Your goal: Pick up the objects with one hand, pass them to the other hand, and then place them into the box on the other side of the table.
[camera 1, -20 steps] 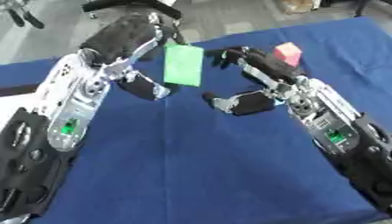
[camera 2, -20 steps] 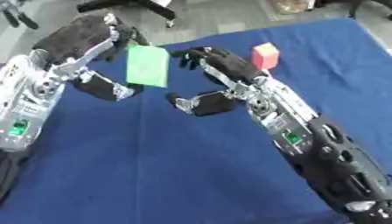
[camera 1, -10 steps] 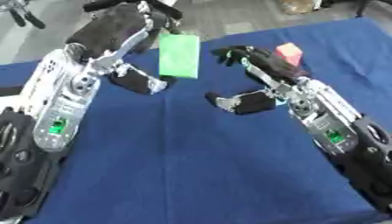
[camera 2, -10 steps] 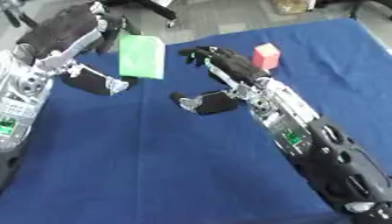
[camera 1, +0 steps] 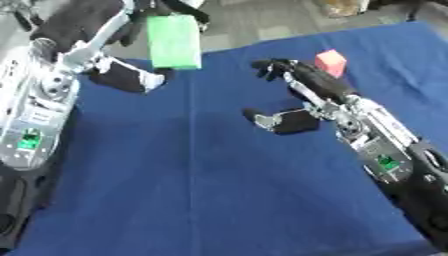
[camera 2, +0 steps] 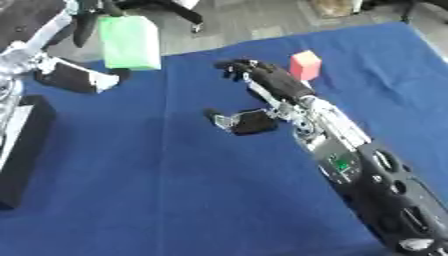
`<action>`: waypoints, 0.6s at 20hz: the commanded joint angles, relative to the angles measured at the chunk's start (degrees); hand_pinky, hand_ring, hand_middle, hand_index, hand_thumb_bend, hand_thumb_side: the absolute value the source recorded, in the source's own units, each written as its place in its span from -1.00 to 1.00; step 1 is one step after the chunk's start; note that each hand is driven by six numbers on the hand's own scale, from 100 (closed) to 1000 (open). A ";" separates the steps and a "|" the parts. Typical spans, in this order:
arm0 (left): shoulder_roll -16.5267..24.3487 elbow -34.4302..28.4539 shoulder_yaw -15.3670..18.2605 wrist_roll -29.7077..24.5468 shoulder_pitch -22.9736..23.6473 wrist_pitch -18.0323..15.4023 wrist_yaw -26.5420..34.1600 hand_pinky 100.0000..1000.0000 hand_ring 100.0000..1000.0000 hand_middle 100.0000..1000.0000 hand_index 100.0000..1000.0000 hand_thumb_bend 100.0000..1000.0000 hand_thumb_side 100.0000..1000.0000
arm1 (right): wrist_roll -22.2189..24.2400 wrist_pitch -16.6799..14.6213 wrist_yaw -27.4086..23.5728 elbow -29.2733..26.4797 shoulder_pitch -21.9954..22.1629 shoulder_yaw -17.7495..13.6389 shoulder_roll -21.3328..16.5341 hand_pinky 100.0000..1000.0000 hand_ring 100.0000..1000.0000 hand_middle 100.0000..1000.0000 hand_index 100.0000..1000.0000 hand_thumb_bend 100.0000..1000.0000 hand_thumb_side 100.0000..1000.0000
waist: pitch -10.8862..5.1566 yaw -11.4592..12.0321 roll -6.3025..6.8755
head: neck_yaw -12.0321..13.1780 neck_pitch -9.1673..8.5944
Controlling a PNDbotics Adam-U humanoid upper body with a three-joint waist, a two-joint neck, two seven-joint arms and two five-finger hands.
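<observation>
A green block (camera 1: 173, 41) hangs in the air over the table's far left edge, with my left hand (camera 1: 84, 26) curled on it from the left; its thumb (camera 1: 125, 80) sticks out below the block. My right hand (camera 1: 319, 93) hovers open over the middle of the blue table (camera 1: 227, 200), fingers pointing left and far, thumb low, nothing in it. A small pink block (camera 1: 331, 62) stands on the cloth just behind the right hand, apart from it.
A black box (camera 2: 19, 150) lies at the table's left side, seen in the right eye view. Grey floor and chair legs (camera 2: 179, 12) show past the table's far edge.
My left hand has carried the green block up and to the left, away from the right hand. The right hand has stayed nearly in place, still open.
</observation>
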 commanded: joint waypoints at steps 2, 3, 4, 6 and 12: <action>5.17 1.12 4.17 2.70 1.54 2.80 -1.34 -0.05 -0.58 -0.74 -0.28 -0.88 -1.00 | -0.84 0.16 0.71 -3.91 1.07 -1.88 -1.48 0.73 0.43 0.42 0.85 -0.49 0.22 | -2.01 -0.24 -0.74 | 0.82 -0.15; 5.97 1.72 4.98 3.39 2.25 3.44 -1.75 -0.05 -0.58 -0.74 -0.28 -0.87 -1.00 | -0.98 0.26 0.79 -4.52 1.62 -2.20 -1.59 0.73 0.43 0.42 0.85 -0.50 0.22 | -2.02 -0.32 -0.79 | 0.99 -0.15; 6.70 2.32 5.70 4.02 2.88 4.00 -2.12 -0.05 -0.58 -0.74 -0.28 -0.86 -1.00 | -1.13 0.37 0.85 -5.01 2.11 -2.50 -1.66 0.73 0.43 0.42 0.84 -0.50 0.22 | -2.03 -0.39 -0.84 | 1.14 -0.15; 8.14 3.71 7.25 5.29 4.37 5.18 -2.90 -0.05 -0.58 -0.73 -0.27 -0.85 -1.00 | -1.50 0.57 0.98 -5.92 3.08 -3.12 -1.73 0.73 0.43 0.41 0.84 -0.51 0.21 | -2.03 -0.55 -0.97 | 1.46 -0.15; 11.45 8.70 12.13 8.00 9.17 8.87 -5.95 -0.01 -0.56 -0.71 -0.25 -0.80 -1.00 | -2.16 0.88 1.32 -7.35 4.96 -4.36 -1.65 0.74 0.43 0.40 0.84 -0.55 0.20 | -1.94 -0.78 -1.30 | 1.94 -0.15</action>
